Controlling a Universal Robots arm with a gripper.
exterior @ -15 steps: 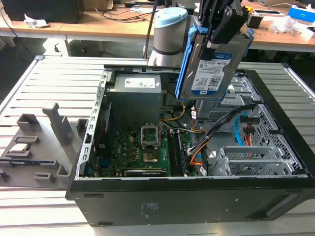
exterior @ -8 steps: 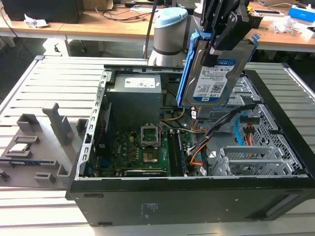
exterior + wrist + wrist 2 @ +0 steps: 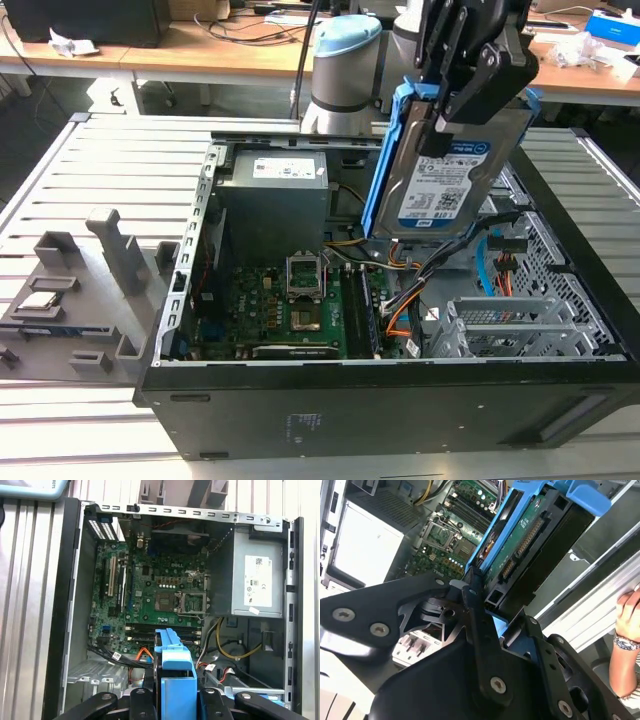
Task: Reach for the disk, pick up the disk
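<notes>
**Disk held in the air above the open computer case**

The disk (image 3: 447,172) was a flat metal hard drive with a printed label and a blue plastic frame (image 3: 385,160) around its edges. It hung tilted, clear of the computer case (image 3: 400,400), above the side with the cables and the metal cage. It looked stiff and rather heavy for its size, and probably sensitive to shocks, so a drop onto the parts below would be bad for it. The metal faces seemed smooth and likely slippery; the plastic frame would have given a better hold. The gripper (image 3: 455,90) had its black fingers (image 3: 480,630) closed on the upper end of the disk, pressing on its flat faces.

Under the disk lay orange and black cables (image 3: 405,300) and the green circuit board (image 3: 285,310), with the grey power supply box (image 3: 272,185) beside it. The case walls stood all around, so open room was mostly upward. Outside the case, on the slatted tabletop (image 3: 80,160), stood a grey holder (image 3: 85,290). A person's hand (image 3: 627,617) with a wristwatch rested near the case edge.
</notes>
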